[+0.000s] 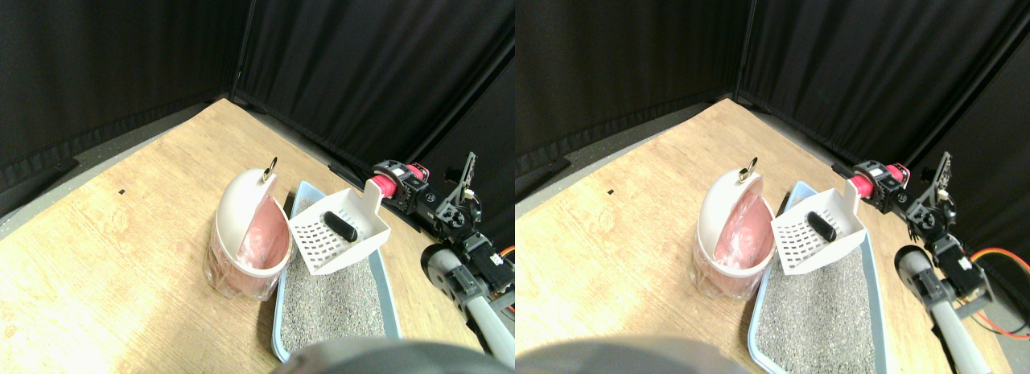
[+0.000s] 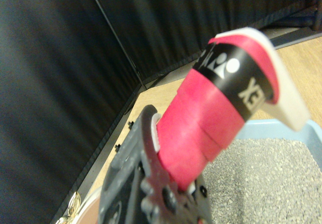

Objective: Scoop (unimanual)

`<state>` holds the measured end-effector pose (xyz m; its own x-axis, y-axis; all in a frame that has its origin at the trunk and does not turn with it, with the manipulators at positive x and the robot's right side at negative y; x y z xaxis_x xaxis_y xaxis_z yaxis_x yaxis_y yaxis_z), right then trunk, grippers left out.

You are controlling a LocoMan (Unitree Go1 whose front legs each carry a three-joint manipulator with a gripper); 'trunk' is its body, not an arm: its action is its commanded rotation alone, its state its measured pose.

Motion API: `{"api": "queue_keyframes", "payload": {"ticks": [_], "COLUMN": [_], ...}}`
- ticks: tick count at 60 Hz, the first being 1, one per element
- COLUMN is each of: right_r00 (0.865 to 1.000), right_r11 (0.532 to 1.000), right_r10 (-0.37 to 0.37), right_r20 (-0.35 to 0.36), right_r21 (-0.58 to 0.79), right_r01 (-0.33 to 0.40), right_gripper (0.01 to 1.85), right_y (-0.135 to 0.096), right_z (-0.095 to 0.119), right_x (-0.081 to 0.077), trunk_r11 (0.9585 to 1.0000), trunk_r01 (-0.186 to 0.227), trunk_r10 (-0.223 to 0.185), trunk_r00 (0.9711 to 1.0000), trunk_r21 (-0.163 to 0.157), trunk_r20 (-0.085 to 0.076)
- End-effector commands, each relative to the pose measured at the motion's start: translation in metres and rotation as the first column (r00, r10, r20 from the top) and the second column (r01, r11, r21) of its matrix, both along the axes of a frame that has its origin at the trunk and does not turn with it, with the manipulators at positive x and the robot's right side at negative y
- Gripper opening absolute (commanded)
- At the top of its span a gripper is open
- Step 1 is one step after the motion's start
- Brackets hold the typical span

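The white slotted scoop (image 1: 338, 232) hangs above the far end of the blue litter tray (image 1: 385, 289), carrying a dark oblong lump (image 1: 340, 226) on its perforated floor. Its red-wrapped handle (image 1: 385, 186) runs toward two o'clock into the right gripper (image 1: 400, 189), and in the wrist view the jaws look clamped around that handle (image 2: 201, 133). Just beside the scoop, at about nine o'clock, stands the white bin (image 1: 245, 237) with a pink liner, its mouth turned toward the scoop. The step in hand appears to be carrying the lump over and tipping it into the bin. To do it well, the robot would keep the scoop floor level while moving toward nine o'clock, so the lump does not slide off the open front lip. Only once that lip sits past the bin's rim should the wrist roll. A slow tilt suits a loose, smooth lump. The grey litter (image 1: 334, 302) lies well below, so a short lift should clear the rim.
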<state>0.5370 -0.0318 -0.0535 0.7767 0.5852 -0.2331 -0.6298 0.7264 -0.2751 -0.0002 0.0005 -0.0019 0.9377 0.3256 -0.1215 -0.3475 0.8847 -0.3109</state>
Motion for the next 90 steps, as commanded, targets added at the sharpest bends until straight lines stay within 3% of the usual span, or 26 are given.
{"api": "queue_keyframes", "payload": {"ticks": [1, 34, 61, 67, 70, 72, 81, 84, 85, 90], "right_r00": [0.999, 0.997, 0.993, 0.99, 0.99, 0.99, 0.993, 0.993, 0.993, 0.993], "right_r11": [1.0, 0.996, 0.997, 0.998, 0.998, 0.998, 0.997, 0.998, 0.998, 0.995], "right_r10": [0.012, 0.001, -0.001, 0.009, 0.001, -0.005, -0.045, -0.055, -0.066, -0.085], "right_r20": [0.032, 0.082, 0.118, 0.139, 0.14, 0.141, 0.111, 0.104, 0.095, 0.078], "right_r21": [0.008, -0.094, -0.071, -0.061, -0.067, -0.065, -0.05, -0.008, 0.002, 0.055], "right_r01": [-0.012, 0.007, 0.009, 0.0, 0.008, 0.014, 0.051, 0.056, 0.066, 0.081], "right_gripper": [0.05, 0.1, 0.05, 0.19, 0.21, 0.11, 0.26, 0.2, 0.05, 0.05], "right_y": [0.008, 0.018, 0.017, 0.016, 0.015, 0.015, 0.009, 0.006, 0.004, -0.003], "right_z": [0.005, 0.003, 0.005, 0.004, 0.004, 0.004, 0.0, -0.001, -0.001, -0.003], "right_x": [-0.002, -0.006, 0.0, 0.003, 0.003, 0.003, 0.005, 0.005, 0.005, 0.007], "trunk_r11": [0.9999, 0.9999, 0.9999, 0.9999, 0.9999, 1.0, 1.0, 1.0, 1.0, 0.9998], "trunk_r01": [-0.012, -0.011, -0.011, -0.008, -0.009, -0.007, 0.0, 0.006, 0.008, 0.017], "trunk_r10": [0.012, 0.011, 0.011, 0.008, 0.008, 0.007, 0.0, -0.006, -0.008, -0.017], "trunk_r00": [0.9999, 0.9999, 0.9999, 0.9999, 0.9999, 0.9999, 0.9999, 0.9999, 0.9998, 0.9997], "trunk_r21": [-0.004, -0.009, -0.006, -0.006, -0.006, -0.005, 0.001, 0.004, 0.005, 0.01], "trunk_r20": [0.0, -0.002, -0.007, -0.008, -0.009, -0.01, -0.015, -0.016, -0.016, -0.018]}}
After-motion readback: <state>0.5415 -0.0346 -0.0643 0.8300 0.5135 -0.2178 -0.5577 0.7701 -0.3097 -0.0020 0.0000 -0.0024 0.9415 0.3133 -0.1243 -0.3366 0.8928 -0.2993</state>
